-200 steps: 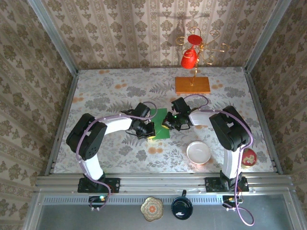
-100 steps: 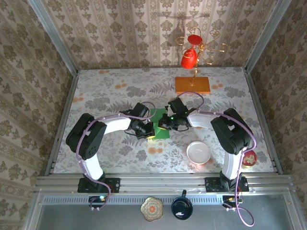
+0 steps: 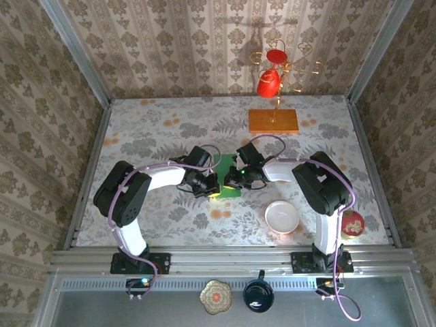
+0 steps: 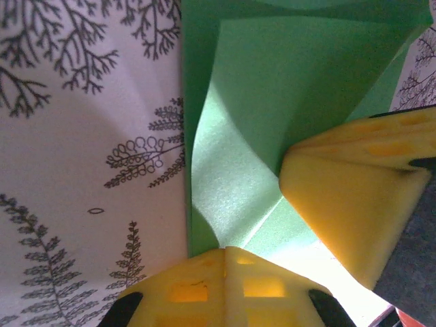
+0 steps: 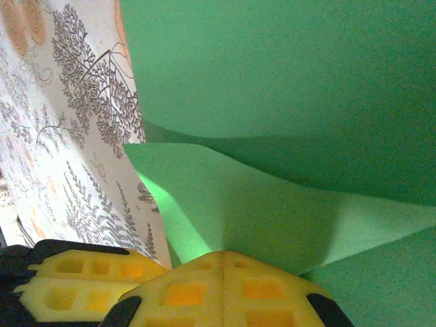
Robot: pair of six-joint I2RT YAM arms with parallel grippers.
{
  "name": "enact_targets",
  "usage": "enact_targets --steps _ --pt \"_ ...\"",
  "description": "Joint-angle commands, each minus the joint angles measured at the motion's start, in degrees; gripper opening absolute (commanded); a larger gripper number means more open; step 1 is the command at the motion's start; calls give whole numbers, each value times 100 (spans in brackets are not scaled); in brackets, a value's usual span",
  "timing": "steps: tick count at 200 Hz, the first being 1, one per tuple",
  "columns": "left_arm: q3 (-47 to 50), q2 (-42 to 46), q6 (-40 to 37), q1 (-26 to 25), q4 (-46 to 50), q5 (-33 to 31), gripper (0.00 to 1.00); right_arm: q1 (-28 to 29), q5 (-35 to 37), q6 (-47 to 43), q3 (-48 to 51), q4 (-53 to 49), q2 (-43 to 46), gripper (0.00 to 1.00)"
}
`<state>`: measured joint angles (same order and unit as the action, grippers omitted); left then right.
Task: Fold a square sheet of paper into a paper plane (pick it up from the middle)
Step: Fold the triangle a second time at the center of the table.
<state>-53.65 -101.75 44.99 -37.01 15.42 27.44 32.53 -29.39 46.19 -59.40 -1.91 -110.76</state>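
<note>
Your left pincer and right pincer both pinch the green paper tight shut, hiding most of it from above.

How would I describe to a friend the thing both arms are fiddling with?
On the flowery table, look at the middle, where the left gripper and right gripper meet. Both pinch a thin sheet of paper, partly folded. It alone is bright green and flat, unlike the orange wooden slab behind or the white bowl nearer.
</note>
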Motion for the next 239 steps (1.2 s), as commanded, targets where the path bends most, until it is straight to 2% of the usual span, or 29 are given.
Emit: enact_targets --steps 1,43,111,141,190,239 --pt "57 -51 -162 54 141 -100 2 33 126 -153 -178 -282 -117 5" --pt "57 336 -89 163 -321 -55 7 34 468 -115 -91 -421 -200 4" --pt "237 -46 9 186 -204 -20 4 34 379 17 22 -65 -50 3" --pt "293 -11 -47 177 27 -245 3 50 182 -124 6 85 68 3" --pt "224 -48 -101 177 178 -282 3 217 187 -407 -201 -218 103 3" --pt "167 182 -125 177 -71 1 4 211 323 -326 -236 -341 -161 3"
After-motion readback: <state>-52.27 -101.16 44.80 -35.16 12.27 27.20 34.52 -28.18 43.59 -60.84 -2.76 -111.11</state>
